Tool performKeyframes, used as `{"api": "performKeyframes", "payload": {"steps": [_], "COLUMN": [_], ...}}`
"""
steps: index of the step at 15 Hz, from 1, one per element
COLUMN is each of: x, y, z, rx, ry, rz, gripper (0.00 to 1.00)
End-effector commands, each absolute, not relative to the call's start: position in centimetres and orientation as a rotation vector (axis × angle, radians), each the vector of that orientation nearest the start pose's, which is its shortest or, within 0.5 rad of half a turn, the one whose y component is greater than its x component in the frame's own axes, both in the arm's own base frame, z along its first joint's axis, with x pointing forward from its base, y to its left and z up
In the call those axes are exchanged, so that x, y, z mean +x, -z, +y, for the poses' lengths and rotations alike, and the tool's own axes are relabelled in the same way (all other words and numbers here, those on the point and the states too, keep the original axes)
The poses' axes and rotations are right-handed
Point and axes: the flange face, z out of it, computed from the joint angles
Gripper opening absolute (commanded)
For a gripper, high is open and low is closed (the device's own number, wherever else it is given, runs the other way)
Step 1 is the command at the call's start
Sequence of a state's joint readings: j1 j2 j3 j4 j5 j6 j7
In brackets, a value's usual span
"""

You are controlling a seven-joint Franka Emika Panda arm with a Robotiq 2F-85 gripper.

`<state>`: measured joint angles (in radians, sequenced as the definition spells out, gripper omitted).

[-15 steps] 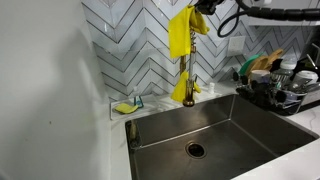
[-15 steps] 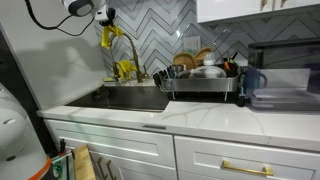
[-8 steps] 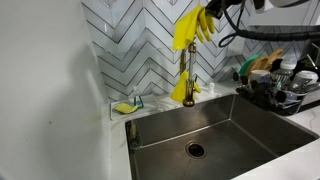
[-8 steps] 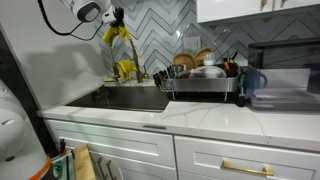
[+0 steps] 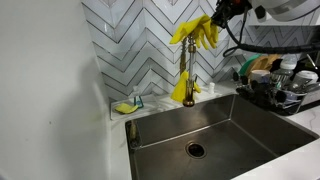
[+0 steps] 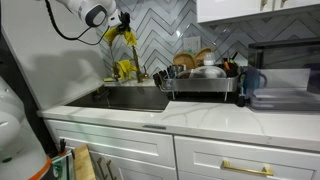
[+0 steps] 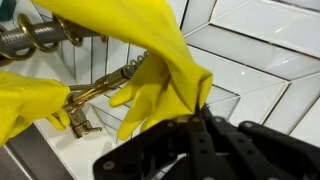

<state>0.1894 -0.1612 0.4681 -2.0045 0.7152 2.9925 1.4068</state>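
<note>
Fingers (image 7: 207, 128) pinch yellow glove (image 7: 150, 60), apparently near palm; glove above faucet (image 5: 186, 78).

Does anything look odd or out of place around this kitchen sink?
Yes: a yellow rubber glove hangs in mid-air by the top of the brass faucet, pinched in the robot's gripper and flopping sideways. Nothing looks spilled or broken.
</note>
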Motion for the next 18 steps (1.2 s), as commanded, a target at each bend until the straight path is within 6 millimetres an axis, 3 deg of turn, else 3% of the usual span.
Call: {"api": "performKeyframes", "payload": {"steps": [1,10,15,16,18], "x": [45.2,44.0,43.5,43.5,43.8], "y": [-64.6,-65.3,-65.6,-65.4,-65.2], "z": [32.7,35.3,35.6,35.4,35.1], "rx": [-1.538,-1.53,-1.546,-1.549,-1.549], "ry": [0.187,0.098,0.077,0.075,0.071], "rz": [1.269,1.246,1.248,1.256,1.274], "gripper": [0.0,0.0,0.01,0.25,0.32]}}
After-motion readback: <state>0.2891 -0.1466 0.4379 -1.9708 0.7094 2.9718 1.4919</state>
